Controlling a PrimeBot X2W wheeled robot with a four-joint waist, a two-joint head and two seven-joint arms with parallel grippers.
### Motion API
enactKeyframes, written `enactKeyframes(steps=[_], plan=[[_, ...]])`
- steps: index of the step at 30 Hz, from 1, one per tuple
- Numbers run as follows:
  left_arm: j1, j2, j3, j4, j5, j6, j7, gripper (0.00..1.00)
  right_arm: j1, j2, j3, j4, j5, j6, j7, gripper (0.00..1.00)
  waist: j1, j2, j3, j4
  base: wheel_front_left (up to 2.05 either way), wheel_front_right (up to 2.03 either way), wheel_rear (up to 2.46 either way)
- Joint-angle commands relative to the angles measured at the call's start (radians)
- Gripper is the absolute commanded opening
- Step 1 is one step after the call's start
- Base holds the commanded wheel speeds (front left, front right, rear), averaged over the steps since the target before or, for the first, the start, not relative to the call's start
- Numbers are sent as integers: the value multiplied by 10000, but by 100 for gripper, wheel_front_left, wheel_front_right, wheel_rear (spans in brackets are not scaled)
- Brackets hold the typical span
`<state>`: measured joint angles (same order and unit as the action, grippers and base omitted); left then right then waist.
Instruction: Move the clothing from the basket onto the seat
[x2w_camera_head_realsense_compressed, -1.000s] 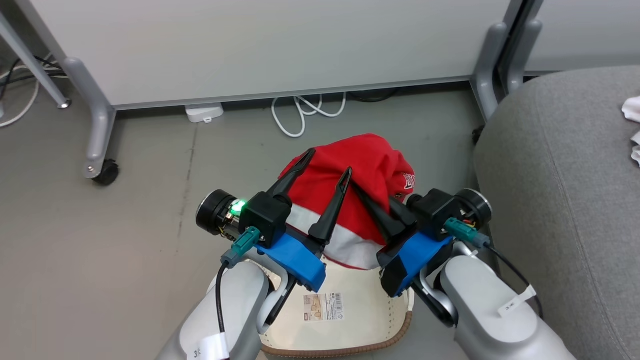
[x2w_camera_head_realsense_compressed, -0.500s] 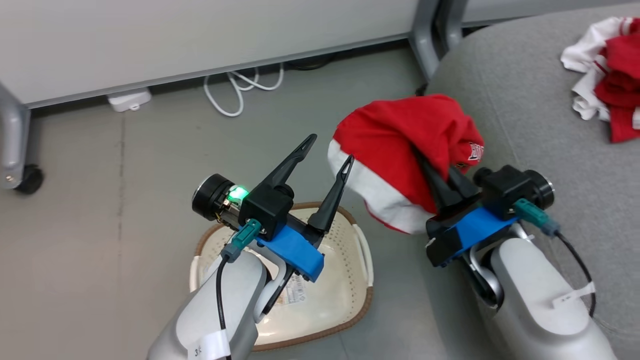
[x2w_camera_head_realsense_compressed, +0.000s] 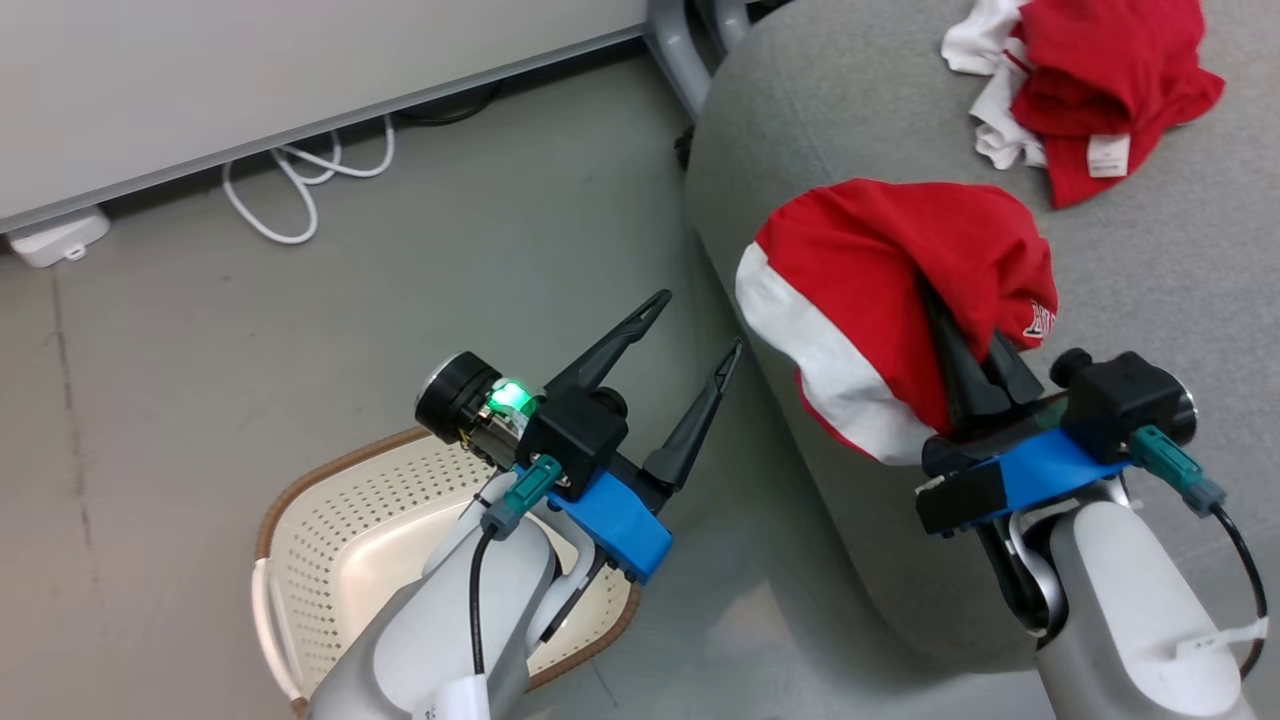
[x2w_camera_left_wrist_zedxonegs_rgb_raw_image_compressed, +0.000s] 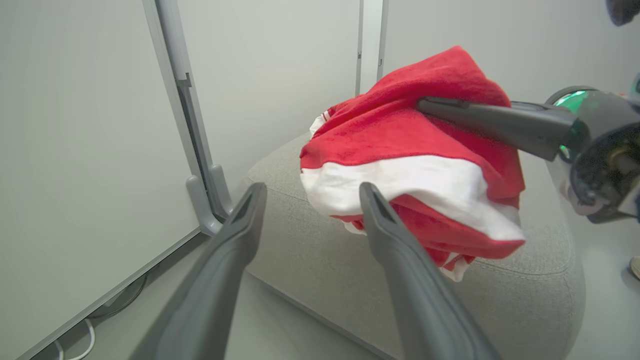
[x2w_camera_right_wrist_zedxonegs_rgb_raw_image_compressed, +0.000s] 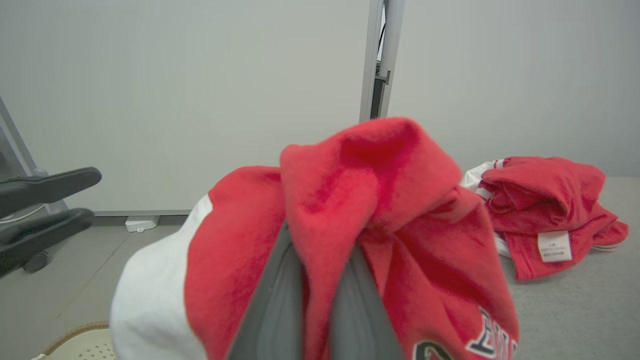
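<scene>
Clothing (x2w_camera_head_realsense_compressed: 870, 270) hung bunched in the right gripper (x2w_camera_head_realsense_compressed: 960, 345), fingers pinched shut on it, above the near corner of the seat (x2w_camera_head_realsense_compressed: 1150, 300); the left gripper (x2w_camera_head_realsense_compressed: 701, 321) gaped empty beside it, nearer the basket (x2w_camera_head_realsense_compressed: 330, 480)

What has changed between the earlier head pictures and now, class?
The right claw carried the red garment from above the basket rightward over the seat. The left claw, open as before, now stands apart from it. Unchanged: the right claw's grip, basket on the floor, other garments on the seat.
</scene>
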<state>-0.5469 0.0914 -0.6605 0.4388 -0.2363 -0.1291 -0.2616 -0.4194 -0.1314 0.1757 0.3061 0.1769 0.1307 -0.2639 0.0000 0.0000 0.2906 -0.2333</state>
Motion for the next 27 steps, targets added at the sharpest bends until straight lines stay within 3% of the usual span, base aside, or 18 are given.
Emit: enactKeyframes(steps=[1,17,27], plan=[[-181,46,-46,15,-53,-13,-51,100,152,49,-85,-106,-16,1,-8,0,0,0,63,-218,0,0,0],[-182,190,-418,64,-218,-12,-49,100,940,386,-792,-898,-244,1,-8,0,0,0,124,-679,0,0,0],[-866,373,-338,-144,74,40,-42,100,-1157,350,-1951,-1619,-256,1,-8,0,0,0,1305,-533,0,0,0]])
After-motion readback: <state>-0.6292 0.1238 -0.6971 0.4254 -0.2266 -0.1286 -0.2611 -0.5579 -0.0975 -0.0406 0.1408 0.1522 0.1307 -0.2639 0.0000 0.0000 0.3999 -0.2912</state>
